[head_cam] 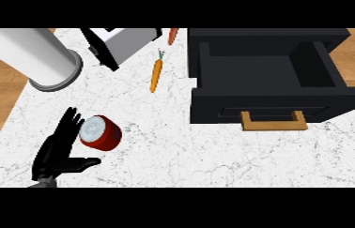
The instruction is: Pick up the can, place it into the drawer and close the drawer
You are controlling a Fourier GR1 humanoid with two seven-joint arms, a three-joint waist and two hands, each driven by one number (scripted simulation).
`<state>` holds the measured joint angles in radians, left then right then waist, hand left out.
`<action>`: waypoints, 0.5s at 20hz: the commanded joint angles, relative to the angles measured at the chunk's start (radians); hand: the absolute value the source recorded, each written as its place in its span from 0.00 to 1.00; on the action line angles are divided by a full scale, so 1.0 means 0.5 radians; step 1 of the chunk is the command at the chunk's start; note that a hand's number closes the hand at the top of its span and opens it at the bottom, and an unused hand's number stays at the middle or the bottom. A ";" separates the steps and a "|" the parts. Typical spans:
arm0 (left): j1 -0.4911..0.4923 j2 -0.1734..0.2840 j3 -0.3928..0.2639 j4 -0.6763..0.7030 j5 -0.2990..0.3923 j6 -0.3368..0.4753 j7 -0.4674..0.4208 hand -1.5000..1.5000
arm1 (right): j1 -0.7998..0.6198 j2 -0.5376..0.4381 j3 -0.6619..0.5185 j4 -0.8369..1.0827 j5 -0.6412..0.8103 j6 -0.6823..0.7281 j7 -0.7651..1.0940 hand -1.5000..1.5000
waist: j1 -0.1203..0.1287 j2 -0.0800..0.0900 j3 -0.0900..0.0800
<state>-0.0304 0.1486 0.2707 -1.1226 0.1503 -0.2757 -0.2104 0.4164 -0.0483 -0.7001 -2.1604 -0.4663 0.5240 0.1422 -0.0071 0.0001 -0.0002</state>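
Observation:
A red can (100, 132) with a silver lid stands upright on the white marble counter at the lower left. My left hand (58, 149) is right beside it on its left, fingers straight and pointing up along the can's lid, thumb stretched out to the right below the can. The hand is open and not curled round the can. The black drawer (267, 72) stands pulled open at the upper right, its inside bare, with a wooden handle (273, 121) on its front. My right hand does not show.
A carrot (157, 74) lies between the can and the drawer. A large grey cylinder (40, 58) stands at the upper left, and a white and black appliance (119, 43) at the top. Wooden floor shows past the counter's left edge (8, 114).

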 commanded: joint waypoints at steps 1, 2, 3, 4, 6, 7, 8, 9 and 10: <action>-0.006 0.031 0.019 0.270 -0.017 -0.082 -0.205 0.00 | 0.032 -0.001 -0.062 -0.147 -0.126 -0.022 0.128 0.00 | -0.001 0.000 -0.001; -0.018 -0.011 -0.003 0.084 0.021 0.012 -0.006 0.00 | 0.074 0.058 -0.137 0.026 -0.064 0.121 -0.080 0.00 | 0.001 -0.002 0.001; -0.096 0.018 0.030 0.382 -0.035 -0.021 -0.248 0.00 | 0.097 0.092 0.109 -0.186 0.013 -0.065 0.026 0.00 | -0.004 0.000 -0.001; -0.177 0.089 0.085 0.398 0.067 -0.092 -0.130 0.00 | -0.039 0.093 0.063 -0.037 0.152 -0.004 -0.018 0.00 | 0.003 0.001 0.000; -0.216 0.034 0.028 0.580 -0.030 -0.052 -0.293 0.00 | 0.049 0.047 -0.021 -0.052 -0.040 0.073 0.030 0.00 | -0.005 0.001 -0.001; -0.148 -0.006 -0.024 0.395 -0.008 -0.042 -0.174 0.00 | -0.057 -0.002 -0.026 -0.076 -0.022 -0.029 0.104 0.00 | 0.005 -0.001 0.000; -0.243 0.106 0.066 0.678 0.018 -0.171 -0.351 0.00 | 0.099 0.047 -0.077 -0.118 -0.127 0.077 0.066 0.00 | -0.010 0.000 -0.001; -0.259 -0.007 -0.013 0.586 -0.034 -0.024 -0.258 0.00 | 0.025 -0.076 -0.146 -0.061 -0.200 0.049 0.120 0.00 | -0.004 0.000 -0.001; -0.347 0.030 0.038 0.786 -0.022 -0.049 -0.369 0.00 | -0.059 0.021 -0.047 0.018 0.031 0.034 0.050 0.00 | -0.002 0.002 -0.001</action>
<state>-0.1326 0.1617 0.2804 -0.8635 0.1449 -0.3032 -0.3346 0.4217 -0.0398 -0.7223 -2.1811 -0.4852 0.5405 0.1629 -0.0083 0.0001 -0.0007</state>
